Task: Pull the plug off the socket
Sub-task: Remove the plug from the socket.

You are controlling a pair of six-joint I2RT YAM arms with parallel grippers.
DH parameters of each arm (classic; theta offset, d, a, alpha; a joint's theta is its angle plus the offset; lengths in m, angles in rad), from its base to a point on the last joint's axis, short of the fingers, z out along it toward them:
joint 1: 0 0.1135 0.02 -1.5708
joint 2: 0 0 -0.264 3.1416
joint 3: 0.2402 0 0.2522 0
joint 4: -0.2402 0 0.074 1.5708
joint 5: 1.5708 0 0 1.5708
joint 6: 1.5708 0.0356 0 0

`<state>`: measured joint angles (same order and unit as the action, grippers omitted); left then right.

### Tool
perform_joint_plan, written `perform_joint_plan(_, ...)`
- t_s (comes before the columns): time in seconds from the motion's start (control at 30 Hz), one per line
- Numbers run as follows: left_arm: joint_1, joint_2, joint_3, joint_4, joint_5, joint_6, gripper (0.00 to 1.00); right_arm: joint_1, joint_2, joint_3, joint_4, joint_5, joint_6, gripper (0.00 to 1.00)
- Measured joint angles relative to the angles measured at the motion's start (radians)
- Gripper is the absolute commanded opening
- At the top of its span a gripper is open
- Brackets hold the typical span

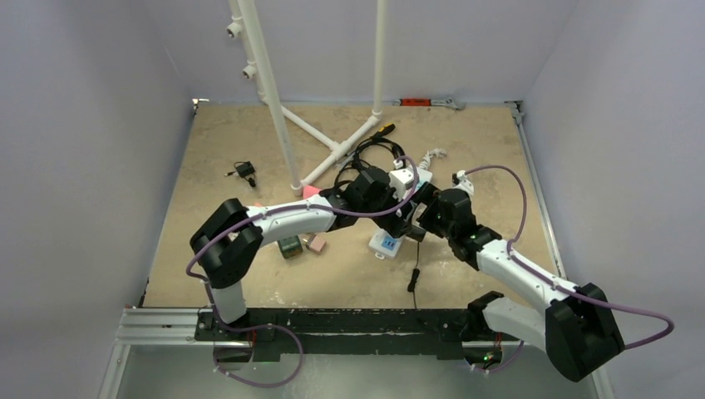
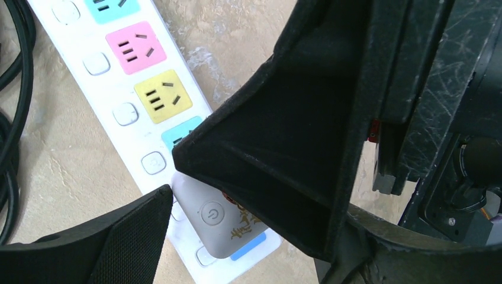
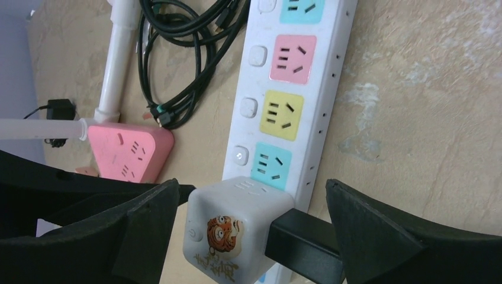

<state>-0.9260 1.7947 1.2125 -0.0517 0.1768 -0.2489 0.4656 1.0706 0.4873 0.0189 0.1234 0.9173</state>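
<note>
A white power strip (image 3: pixel 284 89) with pink, yellow and teal sockets lies on the tan table; it also shows in the top view (image 1: pixel 389 242). A grey-white cube adapter (image 3: pixel 234 234) with a tiger picture sits in the socket next to the end one. A black plug (image 3: pixel 305 242) sticks out of the cube's side. My left gripper (image 2: pixel 195 192) is shut on the cube (image 2: pixel 216 222), one finger (image 2: pixel 118 236) touching its corner. My right gripper (image 3: pixel 251 186) is open and straddles the cube and the plug. Its right finger (image 3: pixel 385 236) is a little apart from the plug.
A pink triangular adapter (image 3: pixel 127 151) lies left of the strip beside a white pipe frame (image 1: pixel 287 141). Coiled black cables (image 3: pixel 177 53) lie behind it. A black cable (image 1: pixel 413 270) trails toward the near edge. Small blocks (image 1: pixel 299 245) lie under the left arm.
</note>
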Motion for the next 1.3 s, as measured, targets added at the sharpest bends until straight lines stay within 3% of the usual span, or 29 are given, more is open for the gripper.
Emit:
perform_joint_plan(0.23,0.0,0.036,0.033,-0.021,0.005,0.007,0.84,-0.029,-0.006,0.007,-0.034,0.021,-0.028,0.98)
perform_joint_plan(0.37,0.003,0.066,0.034,-0.053,-0.004,0.006,0.81,-0.053,-0.009,0.007,-0.034,0.024,-0.036,0.98)
perform_joint_plan(0.5,0.0,0.089,0.042,-0.101,-0.013,0.009,0.71,-0.074,-0.011,0.007,-0.035,0.025,-0.047,0.98)
perform_joint_plan(0.73,0.001,0.093,0.075,-0.159,-0.056,0.043,0.4,-0.086,-0.016,0.007,-0.035,0.017,-0.069,0.98)
perform_joint_plan(1.0,0.001,0.084,0.082,-0.204,-0.07,0.15,0.12,-0.087,-0.142,-0.047,-0.036,0.008,-0.13,0.97)
perform_joint_plan(1.3,0.034,0.013,0.049,-0.338,-0.013,0.351,0.05,-0.082,-0.238,-0.127,-0.005,-0.093,-0.207,0.86)
